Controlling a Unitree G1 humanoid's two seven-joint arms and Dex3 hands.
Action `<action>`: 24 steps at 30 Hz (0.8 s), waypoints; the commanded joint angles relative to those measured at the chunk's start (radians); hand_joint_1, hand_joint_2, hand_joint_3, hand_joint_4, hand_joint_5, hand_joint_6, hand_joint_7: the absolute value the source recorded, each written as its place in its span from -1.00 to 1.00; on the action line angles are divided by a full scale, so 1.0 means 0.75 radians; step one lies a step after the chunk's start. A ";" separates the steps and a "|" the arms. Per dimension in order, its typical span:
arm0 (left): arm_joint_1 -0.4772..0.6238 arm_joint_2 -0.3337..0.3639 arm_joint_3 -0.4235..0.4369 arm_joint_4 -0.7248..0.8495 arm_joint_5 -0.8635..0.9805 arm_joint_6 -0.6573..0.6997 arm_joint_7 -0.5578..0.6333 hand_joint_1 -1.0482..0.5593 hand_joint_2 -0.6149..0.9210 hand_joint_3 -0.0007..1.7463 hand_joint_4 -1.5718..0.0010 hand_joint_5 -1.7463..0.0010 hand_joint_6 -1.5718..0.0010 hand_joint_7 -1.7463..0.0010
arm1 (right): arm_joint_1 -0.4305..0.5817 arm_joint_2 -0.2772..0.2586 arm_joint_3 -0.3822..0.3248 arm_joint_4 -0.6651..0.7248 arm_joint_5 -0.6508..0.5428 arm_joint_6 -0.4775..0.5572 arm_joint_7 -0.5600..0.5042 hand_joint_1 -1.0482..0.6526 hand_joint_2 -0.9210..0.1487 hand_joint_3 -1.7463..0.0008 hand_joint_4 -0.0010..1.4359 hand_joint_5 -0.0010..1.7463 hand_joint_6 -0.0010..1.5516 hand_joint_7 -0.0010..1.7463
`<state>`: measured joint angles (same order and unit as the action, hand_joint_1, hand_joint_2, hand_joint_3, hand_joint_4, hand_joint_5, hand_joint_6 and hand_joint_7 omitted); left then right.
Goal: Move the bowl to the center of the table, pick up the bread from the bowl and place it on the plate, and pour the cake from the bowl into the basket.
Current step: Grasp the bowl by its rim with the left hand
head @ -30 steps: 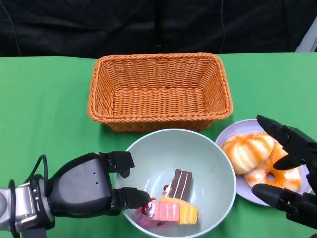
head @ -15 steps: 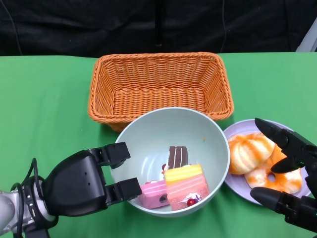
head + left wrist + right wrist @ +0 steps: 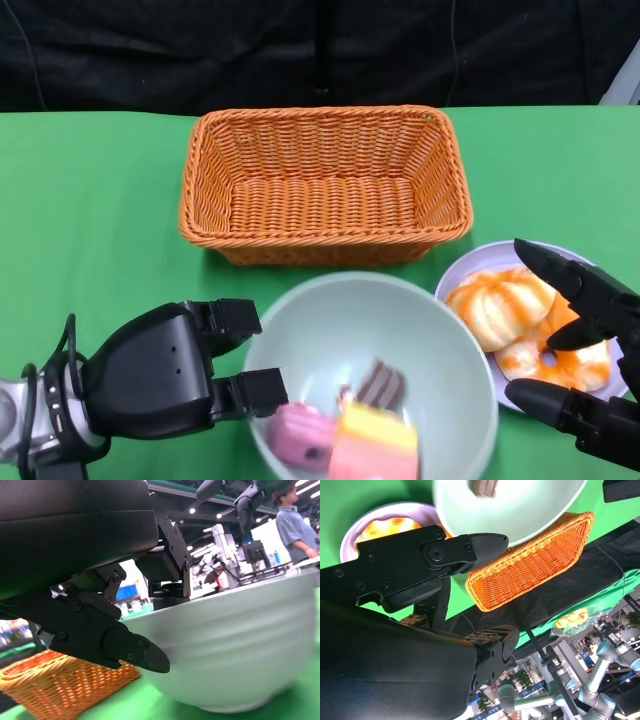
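Observation:
The pale green bowl (image 3: 400, 330) is at the near middle of the table, blurred in the head view. Inside it lie a pink cake (image 3: 300, 440), a yellow-and-pink cake (image 3: 375, 445) and a chocolate cake (image 3: 380, 383), all toward its near side. My left hand (image 3: 170, 375) grips the bowl's left rim, with one finger (image 3: 130, 650) along the outer wall of the bowl (image 3: 240, 650). A striped bun (image 3: 497, 305) and a glazed doughnut (image 3: 560, 360) lie on the lilac plate (image 3: 470, 262). My right hand (image 3: 580, 350) hovers over the plate with fingers apart, holding nothing.
The orange wicker basket (image 3: 320, 115) stands empty just beyond the bowl, its front wall close to the bowl's far rim. The plate sits right of the bowl, nearly touching it. A person (image 3: 297, 520) stands far off in the left wrist view. Green cloth covers the table.
The bowl, held by my left hand, first rose toward the basket's front wall, then swung back nearer me. The cakes slid to its near side. My right hand barely moved.

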<state>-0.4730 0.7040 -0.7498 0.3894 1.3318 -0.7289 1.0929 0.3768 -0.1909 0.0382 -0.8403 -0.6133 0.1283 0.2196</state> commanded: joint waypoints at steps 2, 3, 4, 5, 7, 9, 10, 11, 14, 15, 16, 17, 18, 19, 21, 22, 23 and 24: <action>0.081 0.117 0.092 -0.163 -0.124 -0.061 -0.158 -0.05 0.98 -0.96 -0.19 -1.00 0.01 -0.91 | 0.010 0.004 -0.014 -0.016 0.031 -0.014 -0.013 -0.34 -1.00 0.76 -0.35 0.12 -0.65 -0.78; 0.105 0.138 0.118 -0.200 -0.146 -0.064 -0.191 -0.05 0.98 -0.97 -0.21 -1.00 0.00 -0.89 | 0.010 0.005 -0.013 -0.016 0.030 -0.018 -0.016 -0.33 -1.00 0.76 -0.35 0.12 -0.64 -0.78; 0.127 0.154 0.143 -0.232 -0.167 -0.067 -0.222 -0.06 0.97 -0.97 -0.21 -1.00 -0.02 -0.89 | 0.009 0.005 -0.011 -0.015 0.029 -0.024 -0.020 -0.33 -1.00 0.77 -0.35 0.13 -0.64 -0.77; 0.146 0.166 0.166 -0.256 -0.182 -0.072 -0.244 -0.06 0.96 -0.97 -0.22 -1.00 -0.03 -0.88 | 0.009 0.006 -0.010 -0.013 0.028 -0.028 -0.023 -0.32 -1.00 0.77 -0.35 0.13 -0.63 -0.76; 0.176 0.186 0.213 -0.290 -0.212 -0.095 -0.260 -0.05 0.96 -0.97 -0.22 -1.00 -0.03 -0.87 | 0.009 0.007 -0.010 -0.004 0.035 -0.046 -0.037 -0.30 -1.00 0.78 -0.33 0.14 -0.60 -0.74; 0.210 0.202 0.265 -0.330 -0.227 -0.109 -0.263 -0.04 0.96 -0.98 -0.21 -1.00 -0.03 -0.85 | 0.013 0.008 -0.014 0.006 0.042 -0.063 -0.050 -0.29 -1.00 0.78 -0.32 0.15 -0.57 -0.72; 0.222 0.204 0.284 -0.343 -0.228 -0.113 -0.266 -0.03 0.96 -0.98 -0.20 -1.00 -0.03 -0.83 | 0.015 0.008 -0.015 0.008 0.045 -0.069 -0.053 -0.28 -1.00 0.78 -0.32 0.15 -0.56 -0.71; 0.237 0.211 0.309 -0.364 -0.237 -0.120 -0.270 -0.03 0.96 -0.98 -0.20 -1.00 -0.04 -0.82 | 0.015 0.009 -0.018 0.016 0.050 -0.078 -0.060 -0.28 -1.00 0.78 -0.32 0.15 -0.56 -0.71; 0.271 0.213 0.363 -0.398 -0.249 -0.135 -0.286 0.00 0.96 -0.98 -0.19 -1.00 -0.04 -0.80 | 0.014 0.011 -0.021 0.032 0.057 -0.095 -0.073 -0.26 -1.00 0.79 -0.31 0.17 -0.52 -0.69; 0.281 0.210 0.378 -0.404 -0.248 -0.137 -0.291 0.01 0.97 -0.97 -0.19 -1.00 -0.03 -0.83 | 0.013 0.011 -0.022 0.038 0.058 -0.098 -0.076 -0.25 -1.00 0.79 -0.30 0.17 -0.51 -0.68; 0.288 0.207 0.390 -0.408 -0.247 -0.139 -0.295 0.01 0.97 -0.97 -0.20 -1.00 -0.03 -0.84 | 0.012 0.011 -0.022 0.042 0.058 -0.101 -0.079 -0.24 -1.00 0.79 -0.30 0.17 -0.51 -0.67; 0.295 0.203 0.402 -0.414 -0.246 -0.137 -0.302 0.01 0.97 -0.97 -0.20 -1.00 -0.03 -0.85 | 0.010 0.011 -0.024 0.046 0.058 -0.101 -0.080 -0.24 -1.00 0.79 -0.30 0.18 -0.51 -0.67; 0.300 0.199 0.413 -0.417 -0.244 -0.135 -0.305 0.01 0.97 -0.97 -0.20 -1.00 -0.02 -0.85 | 0.008 0.010 -0.025 0.050 0.058 -0.102 -0.081 -0.24 -1.00 0.80 -0.30 0.18 -0.51 -0.66; 0.304 0.192 0.422 -0.417 -0.240 -0.131 -0.302 0.01 0.97 -0.97 -0.20 -1.00 -0.02 -0.85 | 0.006 0.008 -0.028 0.056 0.060 -0.105 -0.083 -0.24 -1.00 0.80 -0.30 0.18 -0.51 -0.66; 0.310 0.174 0.440 -0.407 -0.233 -0.113 -0.296 0.02 0.97 -0.97 -0.22 -1.00 -0.02 -0.87 | 0.006 0.007 -0.031 0.064 0.065 -0.111 -0.086 -0.24 -1.00 0.80 -0.29 0.18 -0.51 -0.66; 0.312 0.165 0.448 -0.399 -0.230 -0.101 -0.294 0.03 0.97 -0.97 -0.24 -1.00 0.00 -0.91 | 0.006 0.008 -0.031 0.067 0.067 -0.112 -0.086 -0.24 -1.00 0.81 -0.30 0.18 -0.51 -0.65; 0.313 0.155 0.457 -0.388 -0.224 -0.078 -0.296 0.04 0.97 -0.97 -0.24 -1.00 0.00 -0.93 | 0.006 0.008 -0.030 0.071 0.067 -0.115 -0.088 -0.24 -1.00 0.81 -0.30 0.18 -0.51 -0.65; 0.314 0.148 0.464 -0.381 -0.219 -0.063 -0.299 0.08 0.91 -0.98 -0.26 -1.00 0.03 -0.97 | 0.006 0.008 -0.030 0.074 0.066 -0.117 -0.090 -0.24 -1.00 0.81 -0.30 0.18 -0.52 -0.65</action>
<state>-0.2443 0.8159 -0.4236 0.0966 1.1710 -0.7950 0.8669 0.3830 -0.1828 0.0250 -0.7911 -0.5717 0.0500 0.1665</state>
